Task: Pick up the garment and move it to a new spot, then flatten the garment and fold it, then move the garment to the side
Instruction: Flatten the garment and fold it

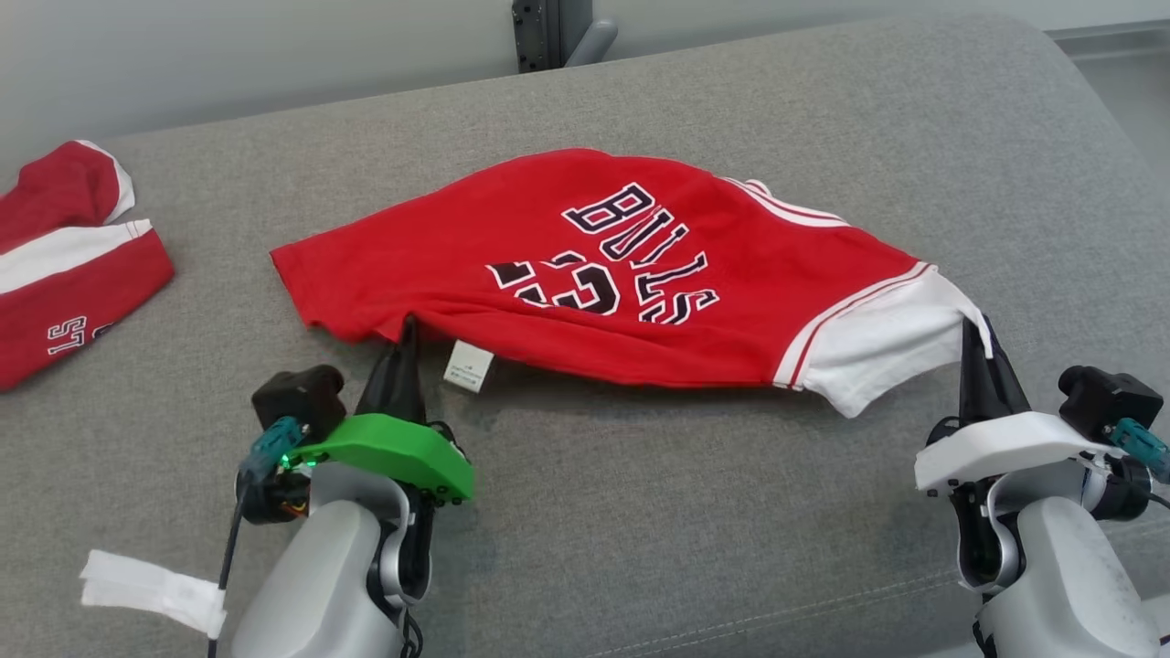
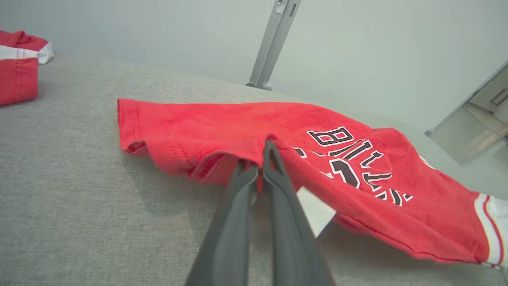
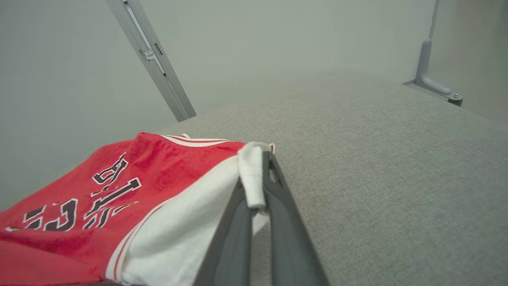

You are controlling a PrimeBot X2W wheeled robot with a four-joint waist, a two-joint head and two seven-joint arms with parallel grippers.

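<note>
The garment (image 1: 585, 265) is a red jersey with black-and-white lettering and a white sleeve, spread across the grey cushion. My left gripper (image 1: 407, 334) is shut on its red near hem, beside a hanging white label (image 1: 468, 366). In the left wrist view the left gripper (image 2: 260, 157) pinches a fold of the garment (image 2: 222, 127). My right gripper (image 1: 973, 331) is shut on the white sleeve edge at the right. In the right wrist view the right gripper (image 3: 260, 169) holds a rolled strip of white cloth of the garment (image 3: 174, 198). The near edge is lifted off the cushion between both grippers.
A second red-and-white garment (image 1: 64, 256) lies folded at the far left of the grey cushion (image 1: 640, 512). A white strip (image 1: 151, 589) hangs from my left forearm. A metal post (image 1: 553, 32) stands behind the cushion's far edge.
</note>
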